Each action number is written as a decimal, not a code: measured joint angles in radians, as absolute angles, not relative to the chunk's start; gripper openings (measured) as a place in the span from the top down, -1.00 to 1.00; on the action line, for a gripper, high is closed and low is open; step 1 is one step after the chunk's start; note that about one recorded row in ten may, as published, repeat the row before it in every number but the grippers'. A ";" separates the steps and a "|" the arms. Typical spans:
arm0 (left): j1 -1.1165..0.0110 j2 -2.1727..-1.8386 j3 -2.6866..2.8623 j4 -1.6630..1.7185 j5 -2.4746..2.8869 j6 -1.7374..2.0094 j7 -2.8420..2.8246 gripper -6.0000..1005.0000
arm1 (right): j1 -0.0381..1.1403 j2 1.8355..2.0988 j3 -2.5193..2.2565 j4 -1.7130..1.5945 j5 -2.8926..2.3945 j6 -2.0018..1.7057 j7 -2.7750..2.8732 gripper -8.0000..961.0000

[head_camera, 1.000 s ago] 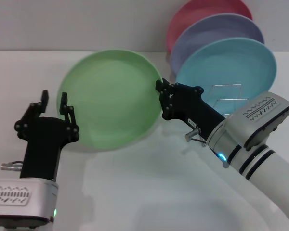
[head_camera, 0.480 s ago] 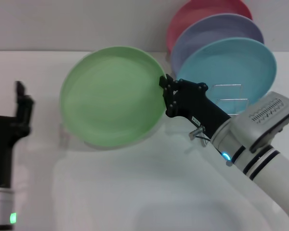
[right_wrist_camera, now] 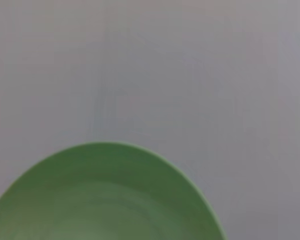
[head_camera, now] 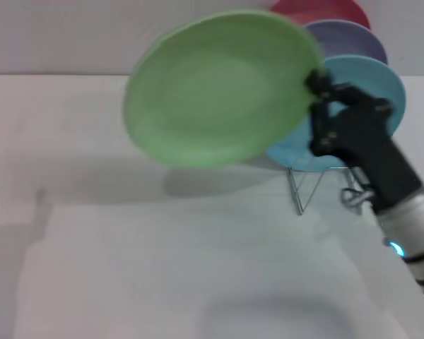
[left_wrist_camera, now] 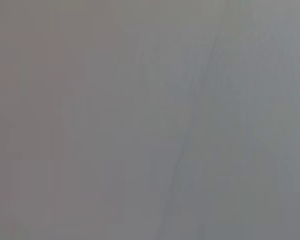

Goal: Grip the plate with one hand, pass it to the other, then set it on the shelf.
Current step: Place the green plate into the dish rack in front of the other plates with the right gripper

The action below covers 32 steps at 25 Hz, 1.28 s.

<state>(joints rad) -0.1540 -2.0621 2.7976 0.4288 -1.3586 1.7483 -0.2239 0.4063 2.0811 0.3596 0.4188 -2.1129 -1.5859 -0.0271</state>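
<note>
Green plate [head_camera: 222,88] is airborne in the upper middle of the head view, tilted with its face toward the camera, clear of the white table [head_camera: 127,247]. The right gripper [head_camera: 318,106], on the arm with the blue light, holds it alone: jaws pinched on the plate's right-hand rim, at the centre right of the frame. The right wrist view shows only the plate's upper arc [right_wrist_camera: 105,195] against a plain grey background.

Left gripper: not visible in any view. The left wrist view is a featureless grey field, so its jaws cannot be told.

Progress, judged from this layout: with only the blue-lit arm holding the plate, the grip and the hand-over look complete. Remaining: the placement.

The wire shelf [head_camera: 307,187] stands at the centre right, partly hidden behind the plate and the gripper; only its lower legs show. Already slotted in it: a turquoise plate [head_camera: 371,81], a lavender plate [head_camera: 346,39] behind it, and a red plate [head_camera: 318,10] at the back, upper right. The green plate overlaps the turquoise one in the picture; whether they touch cannot be told. It is not yet seated in the shelf. A free slot in front of the turquoise plate seems the likely target.
</note>
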 joint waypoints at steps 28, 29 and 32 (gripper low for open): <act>-0.216 -2.067 2.806 0.381 -1.333 1.583 -0.383 -0.69 | 0.346 2.073 0.452 -0.075 -2.087 -1.924 -0.068 0.95; -0.216 -2.067 2.806 0.381 -1.333 1.583 -0.383 -0.69 | 0.346 2.073 0.452 -0.075 -2.087 -1.924 -0.068 0.95; -0.224 -2.067 2.806 0.391 -1.330 1.578 -0.383 -0.69 | 0.354 2.072 0.454 -0.086 -2.079 -1.923 -0.117 0.95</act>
